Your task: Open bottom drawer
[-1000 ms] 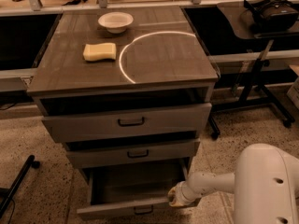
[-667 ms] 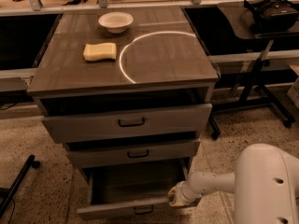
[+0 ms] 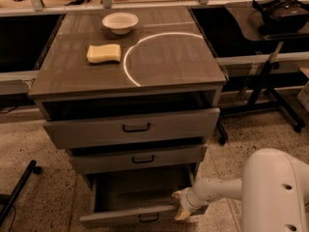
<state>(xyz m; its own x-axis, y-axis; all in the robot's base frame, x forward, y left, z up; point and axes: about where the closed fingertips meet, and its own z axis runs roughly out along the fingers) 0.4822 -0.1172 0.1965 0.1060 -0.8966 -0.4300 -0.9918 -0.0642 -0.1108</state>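
Bottom drawer [image 3: 116, 218]: being shown pulled well out at the cabinet's [image 3: 130, 57] foot.
Gripper [image 3: 182, 208]: being placed against the drawer front's right end; jaws opening, not gripping.
Risk: drawer being skewed and jammed by off-centre pulling, away from the handle [image 3: 148, 219].

Free room inside the pulled-out bottom drawer [image 3: 126, 216] beneath the middle drawer [image 3: 111, 161]; jaws at the lower front's right corner.

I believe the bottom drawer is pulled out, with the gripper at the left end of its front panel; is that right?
Not quite: the camera view shows the gripper at the right end of the front panel, not the left. The bottom drawer is indeed pulled out.
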